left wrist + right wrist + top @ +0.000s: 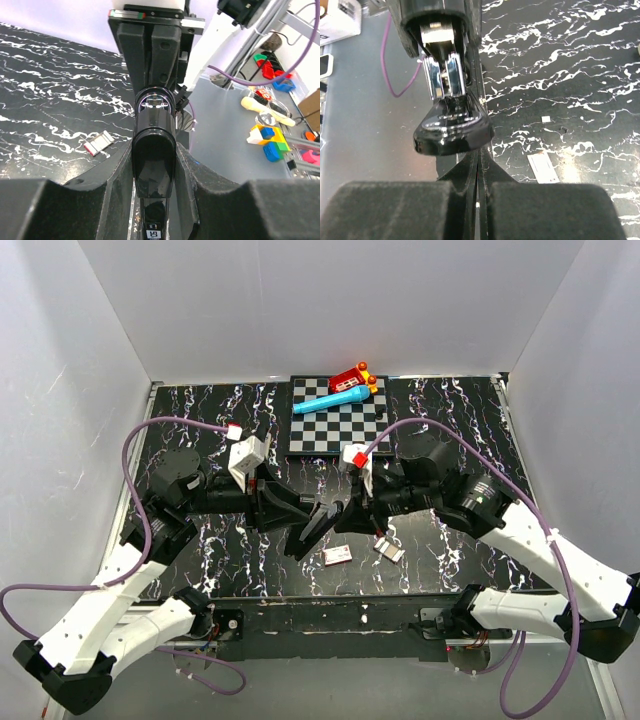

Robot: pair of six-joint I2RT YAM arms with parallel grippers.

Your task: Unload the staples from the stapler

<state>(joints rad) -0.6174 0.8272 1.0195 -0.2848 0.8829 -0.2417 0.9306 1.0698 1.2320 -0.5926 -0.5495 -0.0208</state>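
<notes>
Stapler point(318, 528) hung above the middle of the black marbled table point(460, 410), between the two arms, which met there tip to tip. The left gripper point(298, 518) was closed around it. In my left wrist camera, the padded fingers point(75, 210) pressed on both sides of the glossy dark body point(154, 150), which ran straight away from the camera towards the other arm. The right gripper point(350, 512) faced it from the opposite side. In the right wrist view its pads point(550, 210) were shut together with nothing between them. The rounded end of the stapler point(451, 132) sat just above and in front of them.

From above, the stapler looked opened into a narrow V, slim and nearly black. From the right wrist I saw a shiny black rounded tip. Behind it bright silvery metal rails ran into the dark body held by the left gripper.

On the table just in front of the grippers lay a small pink-and-white box point(337, 556); I could not tell what was in it. A short strip of staples point(388, 550) lay on the marble near it, to its right, apart from both grippers. My left wrist camera showed the same strip point(99, 144) flat on the marble. At the far side, a chessboard point(310, 435) carried a blue marker point(335, 400) and a red toy point(355, 378).
</notes>
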